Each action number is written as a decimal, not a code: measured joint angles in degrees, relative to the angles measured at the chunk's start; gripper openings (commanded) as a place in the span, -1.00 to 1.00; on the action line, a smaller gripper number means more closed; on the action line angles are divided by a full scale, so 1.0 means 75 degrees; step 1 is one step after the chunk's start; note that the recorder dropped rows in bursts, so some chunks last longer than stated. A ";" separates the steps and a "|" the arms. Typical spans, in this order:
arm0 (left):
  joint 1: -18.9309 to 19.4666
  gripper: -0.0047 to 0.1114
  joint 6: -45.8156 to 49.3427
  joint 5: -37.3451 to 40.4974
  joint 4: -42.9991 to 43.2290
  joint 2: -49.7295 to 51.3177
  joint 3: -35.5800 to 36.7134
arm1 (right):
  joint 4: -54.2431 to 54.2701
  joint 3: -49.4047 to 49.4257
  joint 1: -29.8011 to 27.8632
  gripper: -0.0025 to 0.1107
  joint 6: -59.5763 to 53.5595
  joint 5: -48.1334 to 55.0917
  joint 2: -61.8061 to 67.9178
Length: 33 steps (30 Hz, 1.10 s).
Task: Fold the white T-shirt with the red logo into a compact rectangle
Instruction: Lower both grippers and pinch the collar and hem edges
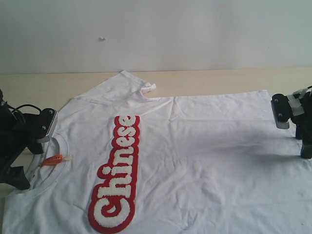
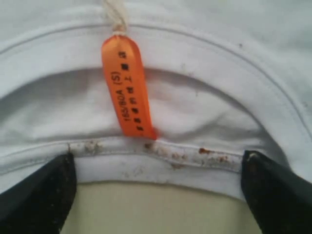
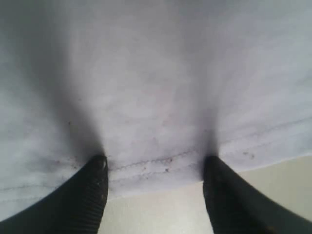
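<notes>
The white T-shirt [image 1: 204, 156] lies spread flat on the table, collar at the left and hem at the right. Its red logo [image 1: 119, 175] reads "Chinese" down the chest. The orange tag [image 2: 127, 87] hangs inside the ribbed collar [image 2: 161, 168] and also shows in the exterior view as an orange tag [image 1: 52, 159]. My left gripper [image 2: 158, 158] is open, its black fingers standing either side of the collar's edge. At the hem [image 3: 146, 170] my right gripper [image 3: 155, 161] is open too, fingertips resting on the stitched edge with nothing pinched. From outside, the left gripper [image 1: 27, 163] and right gripper [image 1: 304, 141] sit at opposite ends.
The far sleeve [image 1: 122, 85] lies crumpled toward the back of the beige table [image 1: 219, 80]. A plain white wall [image 1: 195, 34] stands behind. Bare tabletop [image 2: 156, 209] shows under the left fingers, and bare tabletop [image 3: 156, 214] under the right ones.
</notes>
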 measured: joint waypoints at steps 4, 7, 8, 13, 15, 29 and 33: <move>0.0000 0.59 0.0150 -0.0068 -0.0027 -0.0019 0.0025 | 0.0000 0.0000 0.0000 0.05 0.0000 0.0000 0.0000; 0.0000 0.59 0.0359 -0.0082 -0.0067 -0.0024 0.0037 | 0.0000 0.0000 0.0000 0.05 0.0000 0.0000 0.0000; 0.0000 0.59 0.0398 -0.0097 -0.0089 -0.0036 0.0037 | 0.0000 0.0000 0.0000 0.05 0.0000 0.0000 0.0000; 0.0000 0.59 0.0454 -0.0097 -0.0106 -0.0036 0.0037 | 0.0000 0.0000 0.0000 0.05 0.0017 0.0000 0.0000; 0.0000 0.59 0.0470 -0.0097 -0.0106 -0.0036 0.0037 | 0.0028 0.0000 0.0000 0.05 0.0017 0.0000 0.0000; 0.0000 0.59 0.0503 -0.0111 -0.0106 -0.0036 0.0037 | 0.0201 0.0000 -0.0006 0.05 0.0017 0.0000 0.0000; 0.0000 0.59 0.0550 -0.0111 -0.0125 -0.0036 0.0037 | 0.0532 0.0000 -0.0018 0.05 0.0017 0.0023 0.0000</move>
